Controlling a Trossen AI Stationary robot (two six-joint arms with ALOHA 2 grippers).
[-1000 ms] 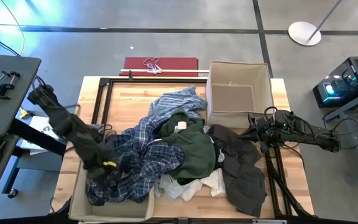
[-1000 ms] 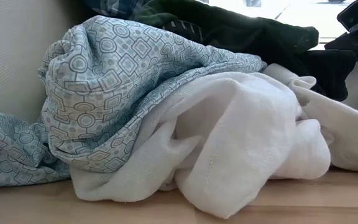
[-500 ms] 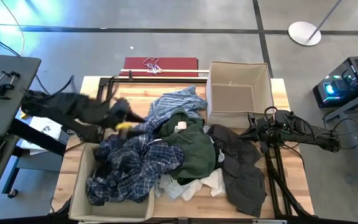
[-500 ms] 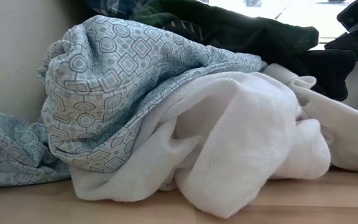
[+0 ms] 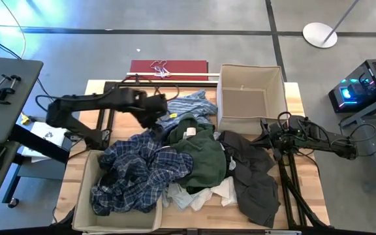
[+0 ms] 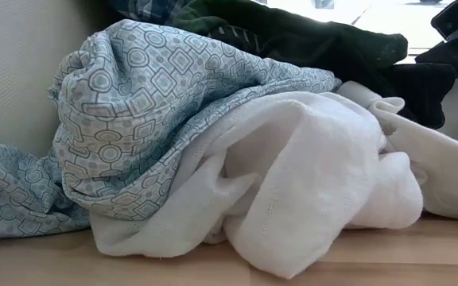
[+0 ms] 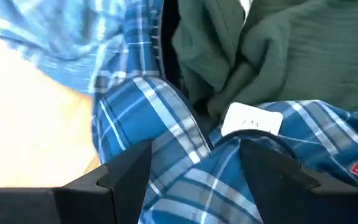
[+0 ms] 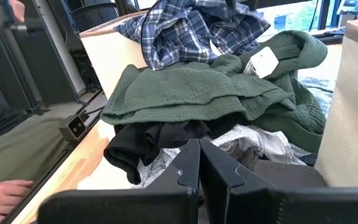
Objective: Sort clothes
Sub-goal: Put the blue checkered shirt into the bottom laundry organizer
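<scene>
My left gripper (image 5: 164, 112) hung empty, jaws wide, over the crumpled plaid shirt (image 5: 136, 171) spilling from its box (image 5: 80, 203). Green top (image 5: 204, 156) lay bunched mid-counter; right gripper (image 5: 266, 138) sat closed.

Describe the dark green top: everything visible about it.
The dark green top is a crumpled, crinkle-textured woven garment lying mid-table in the heap. A white tag shows near its neckline. The navy-white plaid shirt lies against one side, the charcoal grey piece against the other; the light blue striped shirt lies behind it, and small white pieces poke from under its front edge. No gripper touches it.
</scene>
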